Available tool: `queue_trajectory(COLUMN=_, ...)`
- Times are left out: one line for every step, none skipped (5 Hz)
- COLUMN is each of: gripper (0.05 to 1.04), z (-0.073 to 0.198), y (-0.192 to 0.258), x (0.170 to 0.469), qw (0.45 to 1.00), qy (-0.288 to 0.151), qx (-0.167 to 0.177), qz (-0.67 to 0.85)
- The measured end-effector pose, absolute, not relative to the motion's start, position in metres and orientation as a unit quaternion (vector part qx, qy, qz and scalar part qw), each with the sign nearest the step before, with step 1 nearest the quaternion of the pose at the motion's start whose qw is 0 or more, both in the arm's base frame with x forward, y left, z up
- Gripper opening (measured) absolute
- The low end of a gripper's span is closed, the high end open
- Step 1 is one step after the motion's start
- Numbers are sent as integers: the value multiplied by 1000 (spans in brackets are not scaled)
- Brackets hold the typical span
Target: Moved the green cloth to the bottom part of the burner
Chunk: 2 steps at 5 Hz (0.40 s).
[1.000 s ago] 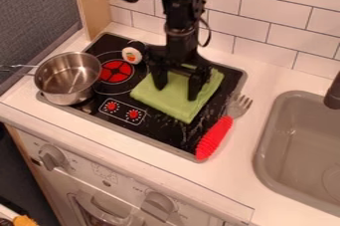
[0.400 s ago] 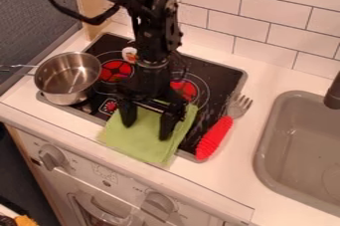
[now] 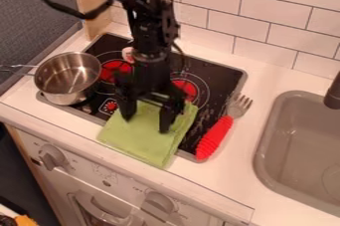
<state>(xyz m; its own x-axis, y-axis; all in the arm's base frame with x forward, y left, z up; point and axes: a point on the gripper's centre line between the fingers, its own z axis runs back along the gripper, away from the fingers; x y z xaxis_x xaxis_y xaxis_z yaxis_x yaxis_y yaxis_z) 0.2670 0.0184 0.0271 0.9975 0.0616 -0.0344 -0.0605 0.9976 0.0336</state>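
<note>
Camera view: we see one green cloth (image 3: 141, 144) lying flat, partly on the front of the black cooktop (image 3: 211, 71) and partly over its front rim onto the white counter (image 3: 279, 182). Above the cloth we see one gripper (image 3: 147, 123), open, its two fingers spread apart and pointing down at the cloth's back part. Behind it, two red burner rings show, one to the left (image 3: 113, 70) and one to the right (image 3: 186, 89). One red dial (image 3: 112, 105) shows just beside the cloth's left corner. One metal pot (image 3: 66, 78) sits at the cooktop's left side, its single handle pointing left. One fork with a red grip (image 3: 214, 138) lies along the right rim, tines toward the wall. Farther right we have one grey sink (image 3: 312, 145) and one dark faucet (image 3: 333, 93); below, two oven knobs (image 3: 49, 157).
</note>
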Motion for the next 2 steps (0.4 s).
queue_trajectory(gripper=999, z=61, y=19, x=263, qw=999, qy=-30, qx=27, qz=35)
queue_trajectory(gripper=999, z=66, y=18, x=259, qw=998, qy=-32, qx=28, qz=41)
